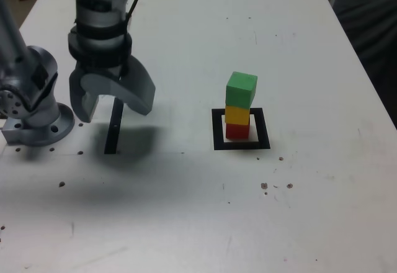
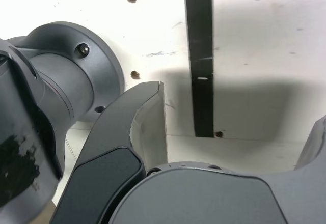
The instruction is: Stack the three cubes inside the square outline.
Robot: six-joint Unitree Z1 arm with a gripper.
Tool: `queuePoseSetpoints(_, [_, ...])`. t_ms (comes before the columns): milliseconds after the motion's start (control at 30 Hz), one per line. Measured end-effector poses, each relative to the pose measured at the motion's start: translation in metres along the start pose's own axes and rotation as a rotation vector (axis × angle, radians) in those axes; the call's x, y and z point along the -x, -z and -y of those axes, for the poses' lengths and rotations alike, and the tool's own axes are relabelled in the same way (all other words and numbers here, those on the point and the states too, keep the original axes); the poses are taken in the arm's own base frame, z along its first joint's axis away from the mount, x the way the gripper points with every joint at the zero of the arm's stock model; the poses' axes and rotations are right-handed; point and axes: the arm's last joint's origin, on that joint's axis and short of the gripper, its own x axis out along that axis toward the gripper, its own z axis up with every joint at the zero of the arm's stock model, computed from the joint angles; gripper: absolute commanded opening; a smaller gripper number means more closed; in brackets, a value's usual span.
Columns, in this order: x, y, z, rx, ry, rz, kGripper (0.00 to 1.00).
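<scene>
Looks like the stacking itself is done: the green cube point(image 1: 241, 89) sits on the yellow cube point(image 1: 237, 114), which sits on the red cube point(image 1: 237, 130), all inside the square outline point(image 1: 218, 130) on the tabletop point(image 1: 198, 223). The top cube seems twisted a bit, so the tower is best left untouched and the arm kept well clear of it. The fingers point(image 1: 116, 107) are spread wide with nothing held, hanging over the black strip point(image 1: 113, 130) near the arm's base point(image 1: 37, 121). In the exterior view, the stack lies well apart from the fingers, at roughly 3 o'clock.
</scene>
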Motion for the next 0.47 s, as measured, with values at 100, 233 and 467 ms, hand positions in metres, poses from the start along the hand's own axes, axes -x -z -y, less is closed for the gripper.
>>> queuePoseSetpoints(100, [-0.0042,0.0018,-0.0005,0.004,0.004,-0.007,1.00])
queuePoseSetpoints(233, [-0.0044,0.0018,-0.0006,0.004,0.005,-0.007,1.00])
queuePoseSetpoints(467, [-0.0045,0.0018,-0.0006,0.004,0.005,-0.007,1.00])
